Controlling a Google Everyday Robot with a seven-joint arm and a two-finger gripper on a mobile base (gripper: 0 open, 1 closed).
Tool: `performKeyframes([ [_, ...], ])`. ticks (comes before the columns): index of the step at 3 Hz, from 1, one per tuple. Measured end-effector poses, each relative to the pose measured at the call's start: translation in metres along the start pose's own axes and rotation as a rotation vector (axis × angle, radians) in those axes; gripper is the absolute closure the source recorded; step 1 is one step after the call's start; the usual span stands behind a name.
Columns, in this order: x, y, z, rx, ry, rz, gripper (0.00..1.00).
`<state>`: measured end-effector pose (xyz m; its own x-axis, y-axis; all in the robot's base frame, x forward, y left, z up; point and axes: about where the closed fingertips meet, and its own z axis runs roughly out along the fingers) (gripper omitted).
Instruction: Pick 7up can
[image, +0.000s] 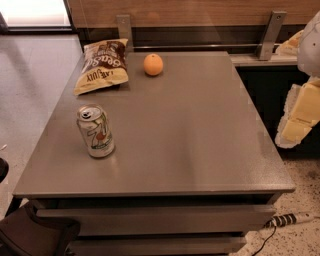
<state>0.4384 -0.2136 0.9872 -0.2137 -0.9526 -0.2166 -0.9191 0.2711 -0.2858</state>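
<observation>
The 7up can (95, 131) stands upright on the grey table (200, 150), near its front left. It is whitish-silver with green and red markings and a shiny top with a pull tab. My gripper (298, 125) shows as white and pale yellow parts at the right edge of the view, off the table's right side and far from the can. It holds nothing that I can see.
A yellow-brown chip bag (101, 65) lies at the table's back left. A round orange fruit (153, 64) sits beside it. A power strip (292, 218) lies on the floor at the front right. A dark object (30, 235) stands at the bottom left.
</observation>
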Motion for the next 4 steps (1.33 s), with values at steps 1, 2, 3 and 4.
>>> performKeyframes([
  [1, 0.000, 0.000, 0.000, 0.000, 0.000, 0.000, 0.00],
  [2, -0.004, -0.001, 0.000, 0.004, -0.017, -0.004, 0.00],
  [3, -0.030, -0.004, 0.023, -0.009, -0.177, -0.005, 0.00],
  [4, -0.040, 0.001, 0.051, 0.001, -0.357, 0.041, 0.00],
])
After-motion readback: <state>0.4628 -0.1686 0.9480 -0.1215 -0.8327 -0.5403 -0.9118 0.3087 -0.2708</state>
